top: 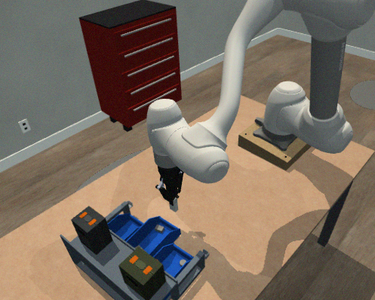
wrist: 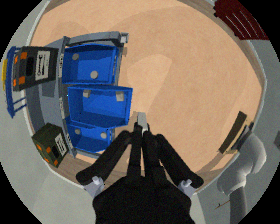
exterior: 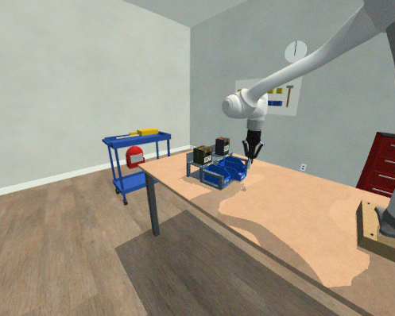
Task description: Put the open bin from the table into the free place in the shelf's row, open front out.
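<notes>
My gripper (top: 173, 204) (exterior: 249, 163) (wrist: 140, 117) is shut and empty, its fingertips just in front of the middle bin and apart from it in the wrist view. The blue middle bin (top: 146, 241) (wrist: 98, 111) is in the row on the grey shelf (top: 113, 260) (wrist: 48, 107), open front out, with small grey blocks in it. Its front juts out past its neighbours and looks raised; whether it rests on the front lip is hidden. The bin by the black box (top: 124, 226) (wrist: 83, 67) and the bin by the green box (top: 172, 258) (wrist: 93, 142) sit lower and farther in, with round parts.
A black case (top: 94, 235) (wrist: 43, 67) and a green case (top: 143, 277) (wrist: 51, 145) stand on the shelf's upper board behind the bins. The shelf's side walls rise at both ends of the row. The arm's wooden base block (top: 266, 151) stands at the table's far end.
</notes>
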`<state>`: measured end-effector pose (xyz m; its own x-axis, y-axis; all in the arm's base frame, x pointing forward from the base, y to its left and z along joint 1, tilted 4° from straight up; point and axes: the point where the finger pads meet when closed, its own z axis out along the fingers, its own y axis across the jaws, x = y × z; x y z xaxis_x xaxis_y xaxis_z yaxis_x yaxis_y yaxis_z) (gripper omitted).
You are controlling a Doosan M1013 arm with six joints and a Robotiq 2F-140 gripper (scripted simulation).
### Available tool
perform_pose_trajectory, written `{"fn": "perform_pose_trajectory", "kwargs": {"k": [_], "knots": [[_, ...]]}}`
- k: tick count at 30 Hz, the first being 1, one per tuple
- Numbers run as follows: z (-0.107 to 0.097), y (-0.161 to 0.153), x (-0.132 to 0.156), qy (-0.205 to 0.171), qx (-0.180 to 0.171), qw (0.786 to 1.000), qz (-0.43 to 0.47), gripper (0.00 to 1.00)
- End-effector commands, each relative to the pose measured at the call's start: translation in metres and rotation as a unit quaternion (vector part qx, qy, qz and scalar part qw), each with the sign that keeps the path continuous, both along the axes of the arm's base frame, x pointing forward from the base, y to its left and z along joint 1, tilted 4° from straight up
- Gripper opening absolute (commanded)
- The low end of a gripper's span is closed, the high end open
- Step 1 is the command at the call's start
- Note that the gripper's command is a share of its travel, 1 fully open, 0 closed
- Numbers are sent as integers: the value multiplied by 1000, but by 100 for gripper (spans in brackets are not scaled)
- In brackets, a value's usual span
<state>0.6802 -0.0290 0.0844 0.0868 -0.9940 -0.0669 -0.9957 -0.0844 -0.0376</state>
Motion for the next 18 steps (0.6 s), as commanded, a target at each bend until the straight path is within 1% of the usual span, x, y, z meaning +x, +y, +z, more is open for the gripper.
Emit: {"fn": "perform_pose_trajectory", "kwargs": {"k": [1,6,8,18], "knots": [[-10,1,0,0,0,1000,0,0],[-26,2,1,0,0,1000,0,0],[-26,2,1,0,0,1000,0,0],[-57,4,2,0,0,1000,0,0]]}}
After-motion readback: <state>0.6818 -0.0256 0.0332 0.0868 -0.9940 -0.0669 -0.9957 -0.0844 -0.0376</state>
